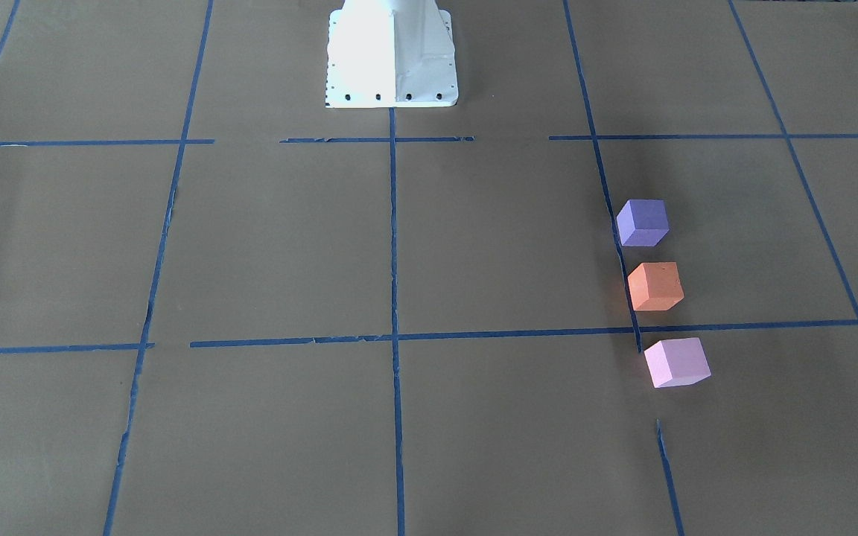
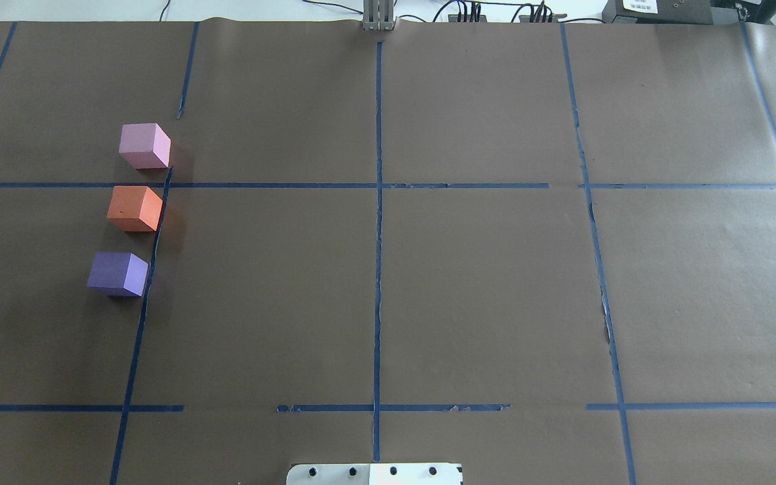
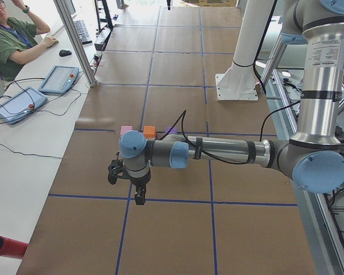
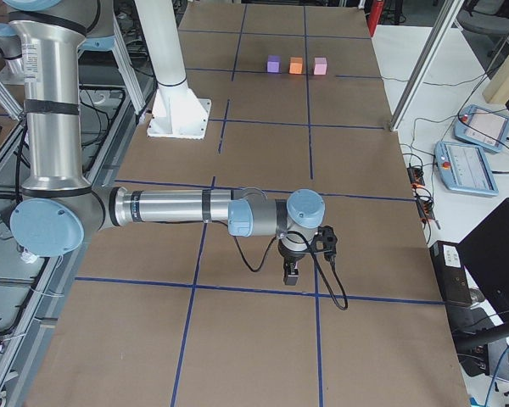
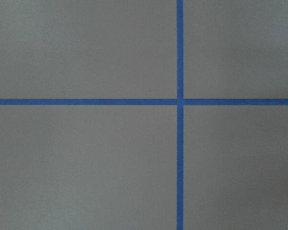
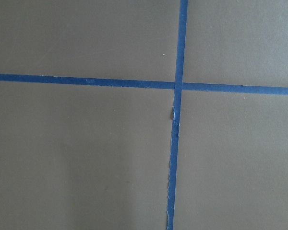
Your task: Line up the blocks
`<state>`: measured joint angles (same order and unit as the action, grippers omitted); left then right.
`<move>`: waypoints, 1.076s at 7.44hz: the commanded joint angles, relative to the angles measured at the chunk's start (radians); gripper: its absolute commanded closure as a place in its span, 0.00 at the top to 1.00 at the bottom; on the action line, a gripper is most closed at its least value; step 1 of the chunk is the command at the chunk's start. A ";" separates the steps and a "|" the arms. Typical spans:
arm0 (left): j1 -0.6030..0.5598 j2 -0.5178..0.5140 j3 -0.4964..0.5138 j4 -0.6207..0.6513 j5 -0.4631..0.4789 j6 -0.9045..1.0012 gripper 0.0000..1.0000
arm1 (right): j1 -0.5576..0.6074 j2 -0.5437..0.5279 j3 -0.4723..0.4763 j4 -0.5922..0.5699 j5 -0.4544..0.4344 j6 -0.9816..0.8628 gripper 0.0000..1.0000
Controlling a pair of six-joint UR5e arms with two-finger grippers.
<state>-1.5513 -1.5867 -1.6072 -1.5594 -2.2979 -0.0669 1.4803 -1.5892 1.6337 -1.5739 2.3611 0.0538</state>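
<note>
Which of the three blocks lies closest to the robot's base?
The purple block: it ends the row on the robot's side; the orange block is in the middle, the pink block farthest.

A purple block (image 2: 117, 273), an orange block (image 2: 135, 208) and a pink block (image 2: 145, 145) on brown paper (image 2: 482, 289) gridded with blue tape (image 2: 378, 269).

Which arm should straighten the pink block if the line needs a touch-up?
Left, probably. The pink block sits with the orange block and purple block on the robot's left side, close to the left gripper; the right gripper is far away.
</note>
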 commanded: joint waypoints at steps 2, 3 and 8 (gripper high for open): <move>-0.003 0.002 0.006 0.006 0.000 0.001 1.00 | 0.000 0.000 0.000 0.000 0.000 0.000 1.00; -0.001 0.001 0.009 0.006 0.000 -0.001 1.00 | 0.000 0.000 0.000 0.000 0.000 0.000 1.00; 0.000 -0.002 0.006 0.047 0.001 0.005 1.00 | 0.000 0.000 0.000 0.000 0.000 0.000 1.00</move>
<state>-1.5514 -1.5864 -1.5969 -1.5355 -2.2966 -0.0651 1.4803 -1.5892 1.6337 -1.5739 2.3608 0.0544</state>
